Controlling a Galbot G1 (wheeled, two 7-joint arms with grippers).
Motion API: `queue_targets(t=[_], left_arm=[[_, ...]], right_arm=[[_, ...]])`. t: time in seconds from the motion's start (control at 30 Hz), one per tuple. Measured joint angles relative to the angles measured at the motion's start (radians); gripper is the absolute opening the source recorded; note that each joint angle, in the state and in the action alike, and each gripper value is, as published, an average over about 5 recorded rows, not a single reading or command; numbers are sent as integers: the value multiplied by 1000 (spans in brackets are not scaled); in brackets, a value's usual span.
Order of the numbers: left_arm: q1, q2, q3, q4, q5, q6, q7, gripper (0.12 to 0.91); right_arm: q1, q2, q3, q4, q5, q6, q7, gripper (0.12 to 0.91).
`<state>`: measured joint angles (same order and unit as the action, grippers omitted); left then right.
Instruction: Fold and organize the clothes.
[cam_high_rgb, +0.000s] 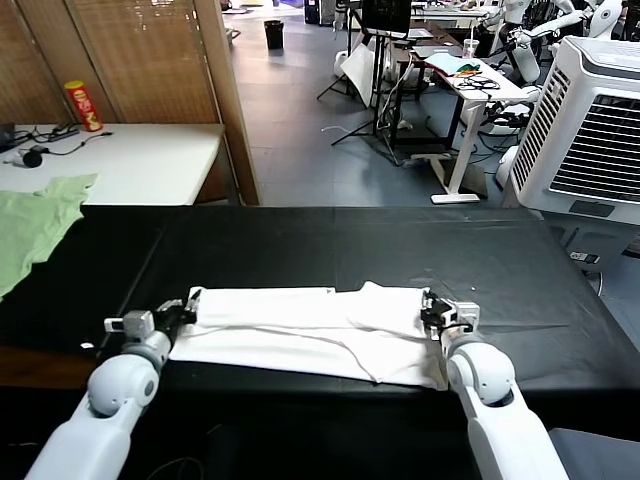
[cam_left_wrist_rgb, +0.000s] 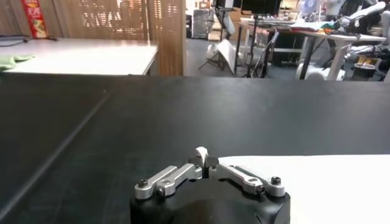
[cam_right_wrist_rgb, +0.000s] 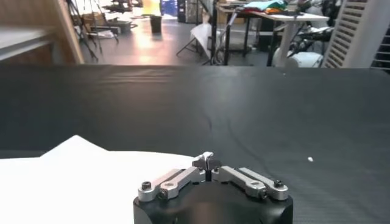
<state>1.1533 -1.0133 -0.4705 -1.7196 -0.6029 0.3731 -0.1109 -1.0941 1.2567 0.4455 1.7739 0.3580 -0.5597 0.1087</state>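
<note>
Your white T-shirt (cam_high_rgb: 312, 330) lies folded into a long band across the near part of the black table (cam_high_rgb: 350, 240), print side hidden. Your left gripper (cam_high_rgb: 187, 308) sits at its left end, fingers (cam_left_wrist_rgb: 202, 154) opening at the shirt's edge. Your right gripper (cam_high_rgb: 432, 310) sits at the right end, fingers (cam_right_wrist_rgb: 207, 161) opening over the shirt's edge. A pale green garment (cam_high_rgb: 35, 225) lies far left on the table.
</note>
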Motion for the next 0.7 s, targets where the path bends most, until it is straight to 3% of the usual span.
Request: queue_targets(t=[0.13,0.23,0.43,0.7], left_arm=[[-7,14,-13,1,-27,-5,0,687],[-3,26,-30,-7,-72,-3,-6,778],[50,34,-78,-55,-160,8,-14,798],[195,-23,-107,-138,-103,-10,-5,798]], right_arm=[[-32,-23,18,58,17,-5,-4,658],[-62,-37,34,106,29,-9,-3,764],[-121,-46,59,192,43,-13,-5,797],[-155,-48,64,257,56,-19,-4,798]])
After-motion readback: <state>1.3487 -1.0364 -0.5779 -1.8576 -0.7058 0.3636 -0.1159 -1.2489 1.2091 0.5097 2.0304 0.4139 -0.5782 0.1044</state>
